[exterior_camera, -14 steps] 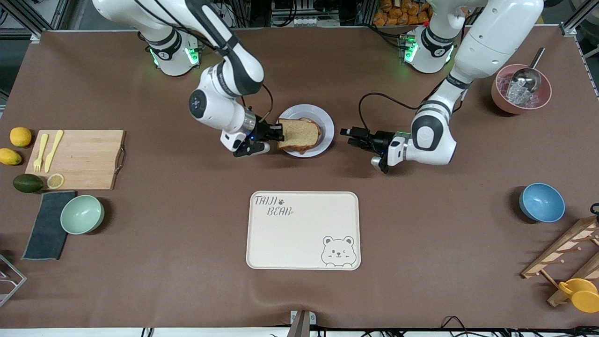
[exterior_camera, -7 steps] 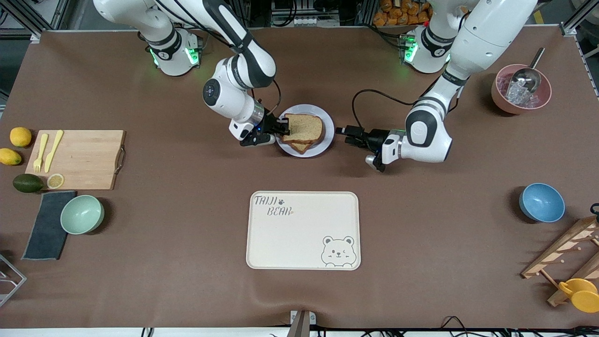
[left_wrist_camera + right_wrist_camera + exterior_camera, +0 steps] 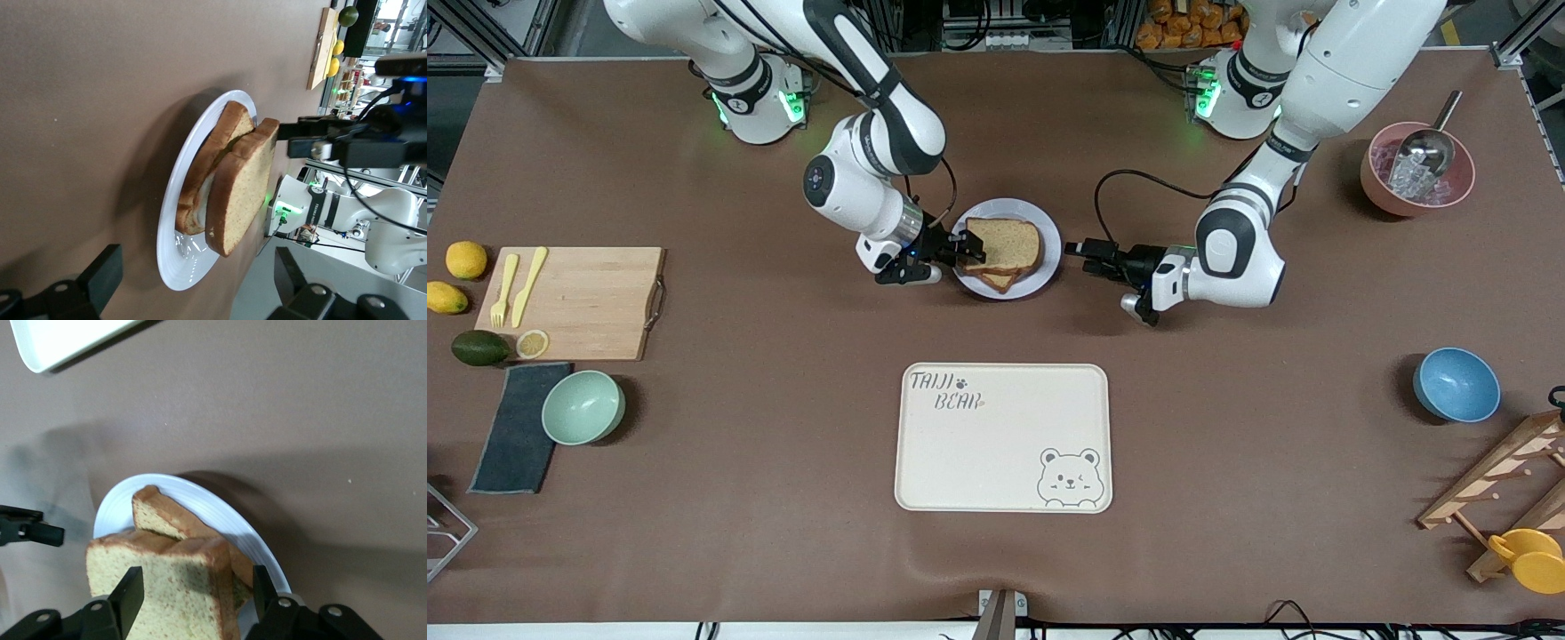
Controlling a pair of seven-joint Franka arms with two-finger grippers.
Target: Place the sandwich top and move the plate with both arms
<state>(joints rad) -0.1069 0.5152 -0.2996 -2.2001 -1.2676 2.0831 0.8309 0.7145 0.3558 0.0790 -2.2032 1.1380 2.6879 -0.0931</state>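
Two white arms at the surface, one claw each. Right claw sits at the plate's rim on the right arm's end, fingers spread w/ the edge of the top slice between them; can't tell if they touch the bread. Left claw hovers low just beside the plate on the left arm's end, fingers spread wide, holding nothing, apart from the rim.

One plate, small, round, pale, mid-surface btwn the two claws. On it 2 bread slices: the top slice lies skewed over a lower slice, corners not lined up; something pale shows btwn them in the left wrist view.

One cream tray w/ a bear drawing, nearer the front camera than the plate, nothing on it.

Toward the right arm's end: 1 cutting board w/ 1 yellow fork and 1 yellow knife on it, plus 1 lemon slice; 2 lemons; 1 avocado; 1 dark cloth; 1 green bowl.

Toward the left arm's end: 1 pink bowl w/ ice and 1 metal scoop; 1 blue bowl; 1 wooden rack; 1 yellow cup.
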